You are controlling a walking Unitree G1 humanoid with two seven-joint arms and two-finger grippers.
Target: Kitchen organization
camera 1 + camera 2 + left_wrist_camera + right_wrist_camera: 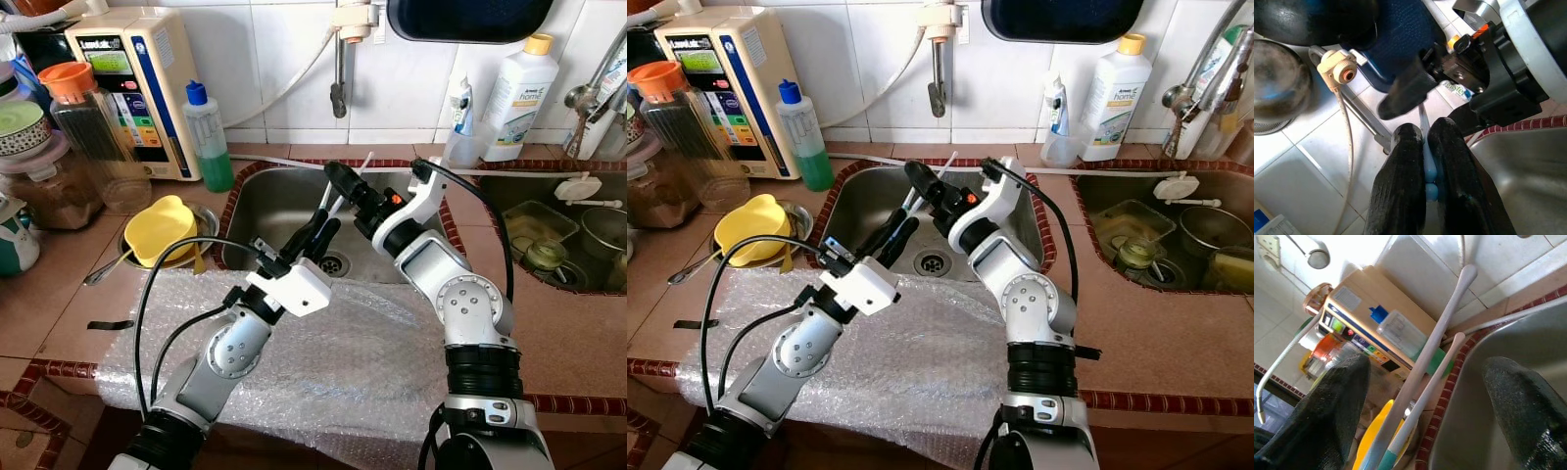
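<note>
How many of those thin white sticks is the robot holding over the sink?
2. Both white sticks lie side by side, pinched at their blue ends in the left gripper, reaching up between the right gripper's open fingers above the sink.

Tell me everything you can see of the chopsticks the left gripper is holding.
The chopsticks are a pair of slim, pale sticks, plastic by the look, with light blue-green ends at the grip. The left gripper is shut on those ends, fingers pressed tight either side. They angle up over the steel sink toward the tiled wall, side by side and nearly parallel, one reaching further. Their free ends pass between the right gripper's open fingers without touching them.
</note>
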